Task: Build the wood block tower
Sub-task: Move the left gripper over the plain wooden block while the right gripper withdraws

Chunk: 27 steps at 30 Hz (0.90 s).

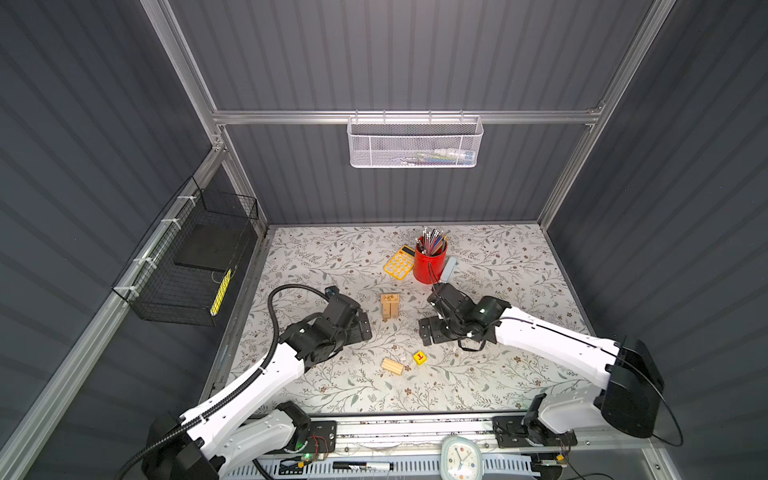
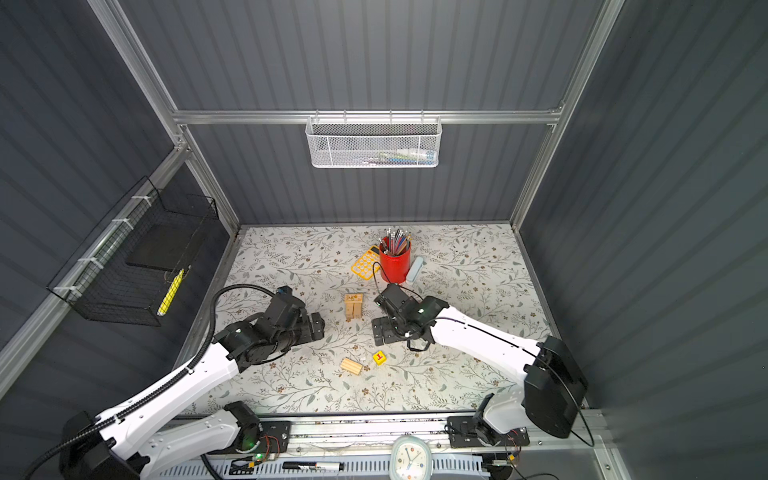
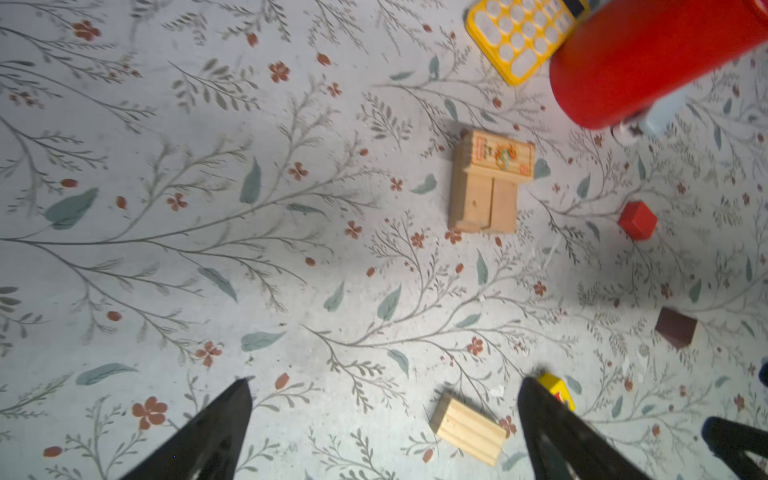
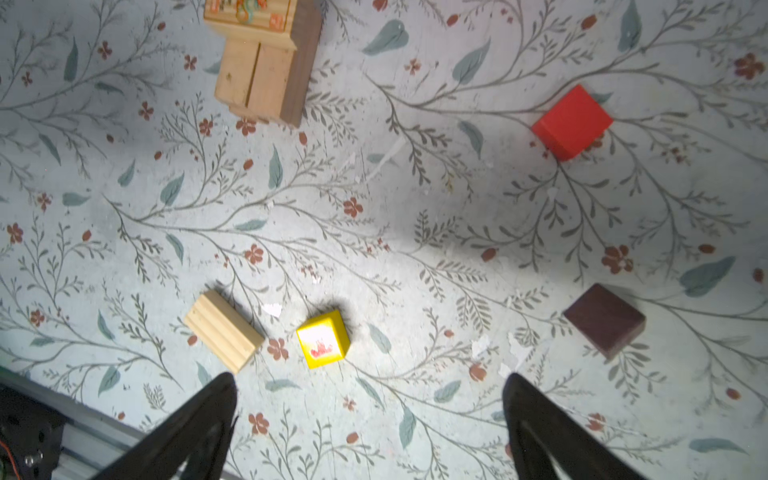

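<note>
With the tower [image 1: 390, 306] as dial centre in both top views, this short stack of pale blocks stands mid-bench [image 1: 316, 257], the left hand [image 1: 365, 328] at 8 o'clock and the right hand [image 1: 424, 331] at 4, both near it, fingers spread wide and holding nothing. A loose grooved block [image 1: 392, 366] lies at 6 with the yellow lettered cube [image 1: 420, 357] just beside it at 5; the calculator [image 1: 399, 262] sits at 12, the red pencil cup [image 1: 428, 268] at 1. The right wrist view shows the red cube [image 4: 572, 122] and brown roof piece [image 4: 604, 320] lying apart from each other and the stack.
</note>
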Each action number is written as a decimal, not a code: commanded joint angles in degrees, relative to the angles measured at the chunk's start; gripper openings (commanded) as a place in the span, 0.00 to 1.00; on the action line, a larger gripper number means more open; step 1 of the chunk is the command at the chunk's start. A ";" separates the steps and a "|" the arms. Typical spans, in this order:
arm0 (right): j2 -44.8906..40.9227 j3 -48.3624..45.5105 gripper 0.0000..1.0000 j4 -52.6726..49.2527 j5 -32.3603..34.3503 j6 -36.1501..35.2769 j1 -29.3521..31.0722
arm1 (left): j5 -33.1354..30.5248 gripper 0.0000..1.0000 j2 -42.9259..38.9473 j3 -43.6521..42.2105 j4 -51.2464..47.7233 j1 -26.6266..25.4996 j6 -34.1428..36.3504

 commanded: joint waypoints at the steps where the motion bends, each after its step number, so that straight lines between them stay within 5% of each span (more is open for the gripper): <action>1: -4.29 -4.42 0.99 2.61 -2.15 -2.15 -0.10 | -1.92 1.00 3.77 2.64 -3.45 -4.70 -4.89; 14: -20.86 -20.17 0.99 7.35 -17.87 -3.37 -10.58 | -6.01 1.00 21.16 9.91 -5.02 -25.21 -12.48; 27: -24.80 -26.28 0.99 13.03 -23.99 -4.30 -15.31 | -3.77 0.99 31.14 10.69 -3.97 -28.57 -11.06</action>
